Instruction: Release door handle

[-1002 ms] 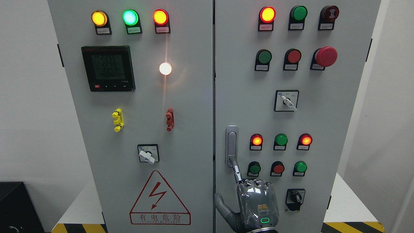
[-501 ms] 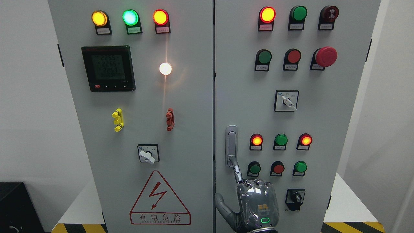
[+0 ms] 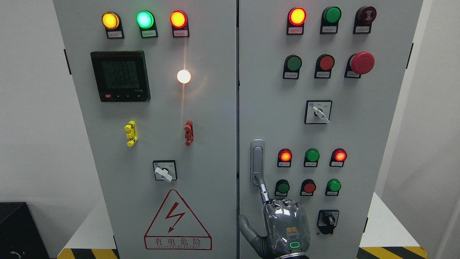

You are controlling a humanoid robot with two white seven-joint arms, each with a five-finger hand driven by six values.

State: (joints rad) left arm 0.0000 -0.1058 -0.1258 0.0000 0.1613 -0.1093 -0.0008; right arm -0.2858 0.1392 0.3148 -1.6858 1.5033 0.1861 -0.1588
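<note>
The silver door handle (image 3: pixel 257 162) stands upright at the left edge of the right cabinet door (image 3: pixel 359 144). My right hand (image 3: pixel 285 225) comes up from the bottom edge just below it, its back towards me. Its index finger (image 3: pixel 262 187) is stretched out and its tip touches the handle's lower end. The other fingers are curled in and the thumb (image 3: pixel 248 225) sticks out to the left. The hand grasps nothing. My left arm is out of view.
The grey cabinet has two doors set with lit indicator lamps, push buttons, a red emergency stop (image 3: pixel 362 63), rotary switches (image 3: pixel 318 112) and a meter display (image 3: pixel 120 75). A black selector switch (image 3: pixel 328 221) sits right of my hand. Hazard-striped floor tape shows at both lower corners.
</note>
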